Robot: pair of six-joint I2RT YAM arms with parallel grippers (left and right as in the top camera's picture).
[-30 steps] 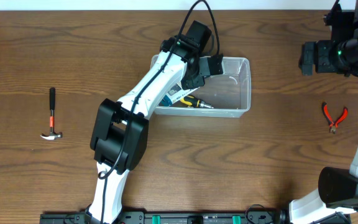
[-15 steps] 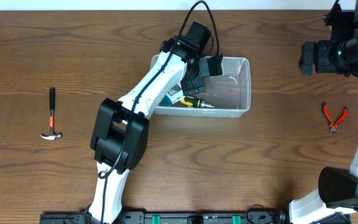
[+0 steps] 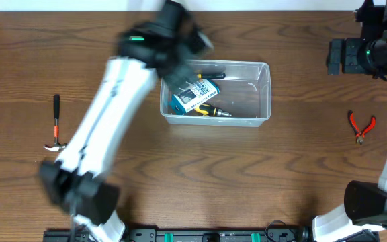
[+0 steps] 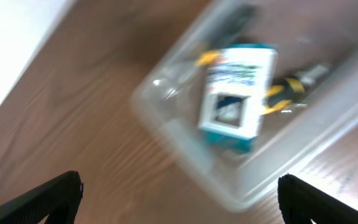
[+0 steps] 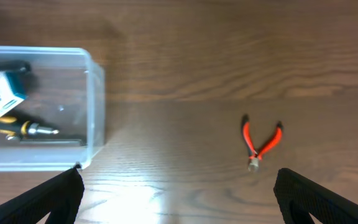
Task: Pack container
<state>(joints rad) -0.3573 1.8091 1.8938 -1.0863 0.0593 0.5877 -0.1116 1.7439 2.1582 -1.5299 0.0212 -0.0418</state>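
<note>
Because the two fingertips of the left gripper (image 4: 182, 199) sit at opposite lower corners of the left wrist view, its jaws are recorded as spread wide with nothing between them. That view is smeared, but the container (image 4: 166, 134) is plainly ahead of the jaws and apart from both fingers, not between them.

Contents of the container, as seen from overhead:
- a blue-and-white box (image 3: 197, 93), lying tilted towards the left end
- a yellow-and-black screwdriver (image 3: 211, 111), partly under the box and beside the near wall
- a black-handled tool (image 3: 210, 72) along the far wall; its kind cannot be told

The right gripper (image 5: 182, 199) likewise shows its fingertips at the two lower corners of its own view, jaws wide and empty. From there the container is off to the upper left and the red pliers (image 5: 261, 143) lie right of centre, both clear of the fingers.

Overhead, the container rests on the wooden table (image 3: 247, 175), a little right of centre towards the far edge. The left arm (image 3: 106, 121) is blurred; it runs on a diagonal from its base at the near left up to a wrist above the container's far-left corner. The right arm (image 3: 381, 54) stands along the right edge, its head well to the right of the container. A hammer (image 3: 56, 124) lies well apart at the left
</note>
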